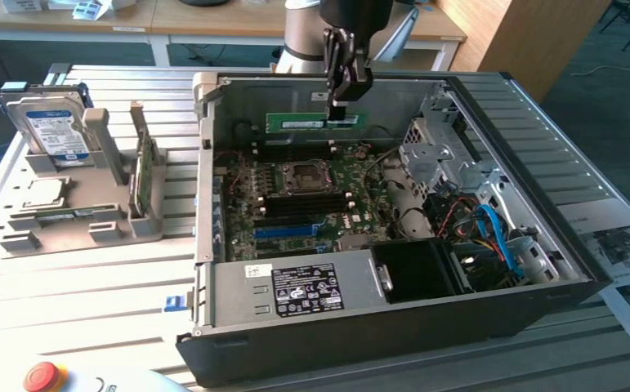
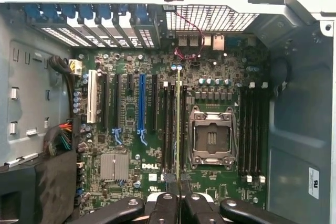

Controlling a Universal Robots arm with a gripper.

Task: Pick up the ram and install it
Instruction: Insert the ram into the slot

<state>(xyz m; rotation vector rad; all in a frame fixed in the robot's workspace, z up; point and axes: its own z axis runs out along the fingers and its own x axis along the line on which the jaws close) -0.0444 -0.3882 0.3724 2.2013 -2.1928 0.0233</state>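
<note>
The ram [image 1: 312, 122] is a narrow green stick with a white sticker, hanging level above the open computer case [image 1: 402, 327], near its back wall. My gripper [image 1: 342, 102] is shut on the stick right of its middle in the exterior view. In the wrist view the ram [image 2: 178, 124] appears edge-on as a thin line running out from between my black fingers [image 2: 167, 205]. It lies over the black memory slots [image 2: 169, 129] beside the processor socket [image 2: 211, 139] on the motherboard [image 2: 126, 124]. The stick is above the slots, not seated in them.
A grey stand [image 1: 75, 220] at the exterior view's left holds a hard drive [image 1: 59, 126], a square processor chip [image 1: 44, 192] and another upright green board [image 1: 140, 175]. Cables and a drive cage [image 1: 445, 155] fill the case's right side. A red stop button [image 1: 44, 376] sits at the front.
</note>
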